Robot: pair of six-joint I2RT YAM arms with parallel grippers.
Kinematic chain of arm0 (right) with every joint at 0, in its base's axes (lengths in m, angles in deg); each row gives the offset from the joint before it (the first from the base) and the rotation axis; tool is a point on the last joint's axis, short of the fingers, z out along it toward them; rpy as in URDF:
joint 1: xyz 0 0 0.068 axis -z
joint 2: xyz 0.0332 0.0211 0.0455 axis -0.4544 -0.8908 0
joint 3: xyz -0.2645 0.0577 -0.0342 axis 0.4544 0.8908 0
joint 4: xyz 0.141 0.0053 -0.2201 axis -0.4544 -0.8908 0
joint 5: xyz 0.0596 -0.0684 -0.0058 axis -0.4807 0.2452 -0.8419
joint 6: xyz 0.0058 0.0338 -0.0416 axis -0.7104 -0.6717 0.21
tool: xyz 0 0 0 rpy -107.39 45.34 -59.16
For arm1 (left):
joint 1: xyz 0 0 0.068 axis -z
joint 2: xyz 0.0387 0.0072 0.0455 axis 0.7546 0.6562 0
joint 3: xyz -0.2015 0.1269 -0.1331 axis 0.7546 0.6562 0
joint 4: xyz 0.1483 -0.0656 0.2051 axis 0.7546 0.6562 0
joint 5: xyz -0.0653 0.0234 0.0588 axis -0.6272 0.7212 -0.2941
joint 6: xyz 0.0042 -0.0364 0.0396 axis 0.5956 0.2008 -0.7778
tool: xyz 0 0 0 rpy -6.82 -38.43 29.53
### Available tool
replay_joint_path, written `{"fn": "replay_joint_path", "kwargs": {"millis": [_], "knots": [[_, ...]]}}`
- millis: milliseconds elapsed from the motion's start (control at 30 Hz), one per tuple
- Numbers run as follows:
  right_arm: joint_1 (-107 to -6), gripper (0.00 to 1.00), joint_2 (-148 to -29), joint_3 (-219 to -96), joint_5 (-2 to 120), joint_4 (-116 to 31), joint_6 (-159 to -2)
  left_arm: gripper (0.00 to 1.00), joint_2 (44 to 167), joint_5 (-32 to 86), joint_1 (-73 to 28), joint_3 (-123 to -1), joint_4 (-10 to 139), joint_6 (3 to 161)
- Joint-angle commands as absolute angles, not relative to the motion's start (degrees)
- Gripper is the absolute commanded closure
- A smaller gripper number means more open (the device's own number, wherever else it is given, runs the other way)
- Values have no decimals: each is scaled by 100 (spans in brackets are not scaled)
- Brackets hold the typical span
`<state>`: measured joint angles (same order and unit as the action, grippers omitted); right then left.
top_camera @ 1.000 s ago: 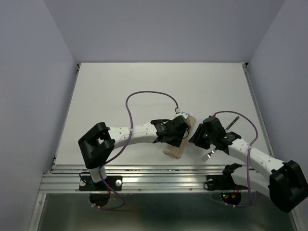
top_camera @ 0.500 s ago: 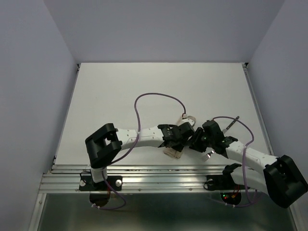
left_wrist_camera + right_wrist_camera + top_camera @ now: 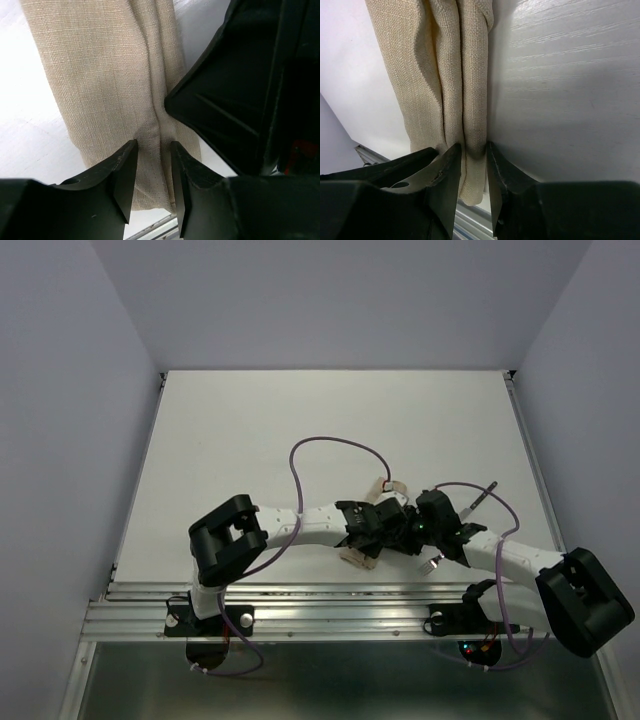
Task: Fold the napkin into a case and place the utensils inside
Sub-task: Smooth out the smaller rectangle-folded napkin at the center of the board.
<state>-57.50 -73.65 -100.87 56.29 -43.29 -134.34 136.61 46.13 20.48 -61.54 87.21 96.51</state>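
1. The narrow beige-tan woven cloth case [image 3: 100, 75] is plain and unpatterned, with darker lines along its folds.
2. The flat white table [image 3: 260, 440] shows faint streaky grain.
3. The jointed white left arm [image 3: 310, 523] and jointed white right arm [image 3: 510, 558] end in the black two-finger left gripper [image 3: 153, 150] and black two-finger right gripper [image 3: 472, 150].
4. A thin purple cable [image 3: 330, 443] loops at eleven o'clock of the case.
5. The slim fork's tines [image 3: 432, 562], at four o'clock of the case, are silver.
6. The smooth walls [image 3: 80, 390] are pale lavender-grey.
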Motion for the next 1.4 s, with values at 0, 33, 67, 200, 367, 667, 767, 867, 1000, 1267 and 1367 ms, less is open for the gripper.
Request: {"fn": "replay_joint_path", "kwargs": {"millis": [0,33,67,200,367,667,767,867,1000,1267,1367], "knots": [[-5805,71,-7476,-9988,5734,-4423,-13443,57,13758,4652,2115,-6415,8694,9549],[-5805,72,-7467,-9988,5752,-4414,-13452,57,13784,4670,2106,-6415,8703,9549],[-5805,75,-7467,-9988,5760,-4423,-13452,60,13845,4687,2106,-6450,8720,9549],[-5805,80,-7397,-9979,5813,-4484,-13487,77,13925,4740,2106,-6494,8738,9558],[-5805,80,-7274,-9935,5866,-4564,-13514,100,13960,4793,2106,-6512,8747,9611],[-5805,98,-7274,-9900,5892,-4467,-13619,100,13626,4082,1975,-6380,8237,9716],[-5805,99,-7265,-9900,5910,-4449,-13646,100,13617,3932,1922,-6389,8140,9760],[-5805,99,-7239,-9918,5954,-4484,-13654,100,13600,3826,1869,-6345,8035,9813],[-5805,99,-7195,-9935,5989,-4537,-13654,100,13783,3729,1869,-6354,8034,9804],[-5805,94,-7037,-10023,6200,-4897,-13602,90,13618,3800,1869,-6213,8280,9804],[-5805,87,-6887,-10102,6428,-5240,-13540,75,13468,3905,1895,-6178,8465,9804]]}}
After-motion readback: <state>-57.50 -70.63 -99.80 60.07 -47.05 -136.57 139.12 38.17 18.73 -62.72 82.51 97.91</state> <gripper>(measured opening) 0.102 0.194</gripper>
